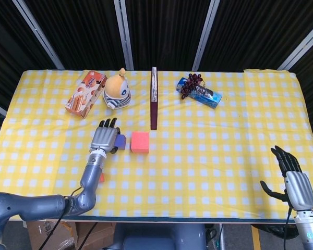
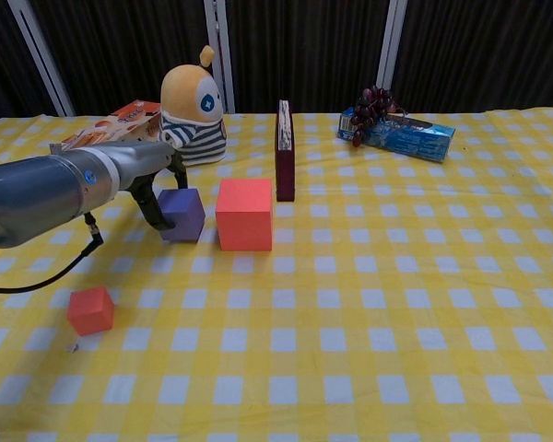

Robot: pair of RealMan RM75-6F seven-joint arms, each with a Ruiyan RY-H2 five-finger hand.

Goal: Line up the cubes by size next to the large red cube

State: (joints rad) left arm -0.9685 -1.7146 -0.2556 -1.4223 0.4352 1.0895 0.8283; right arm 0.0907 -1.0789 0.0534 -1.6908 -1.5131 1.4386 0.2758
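The large red cube point(image 1: 140, 141) point(image 2: 244, 214) sits left of the table's middle. Just to its left is a purple cube point(image 1: 120, 141) point(image 2: 185, 214), a narrow gap apart from it and low at the cloth. My left hand point(image 1: 105, 137) point(image 2: 155, 187) grips that purple cube from its left side, fingers curled around it. A small red cube point(image 2: 90, 309) lies nearer the front left; in the head view my left forearm hides most of this small red cube point(image 1: 100, 178). My right hand point(image 1: 292, 176) hangs at the front right corner, fingers spread, holding nothing.
A cracker box point(image 1: 86, 92), a striped plush toy point(image 1: 117, 89) and an upright dark book point(image 1: 154, 99) stand behind the cubes. A blue packet with grapes point(image 1: 198, 91) lies at the back right. Yellow checked cloth point(image 1: 224, 156) covers the table.
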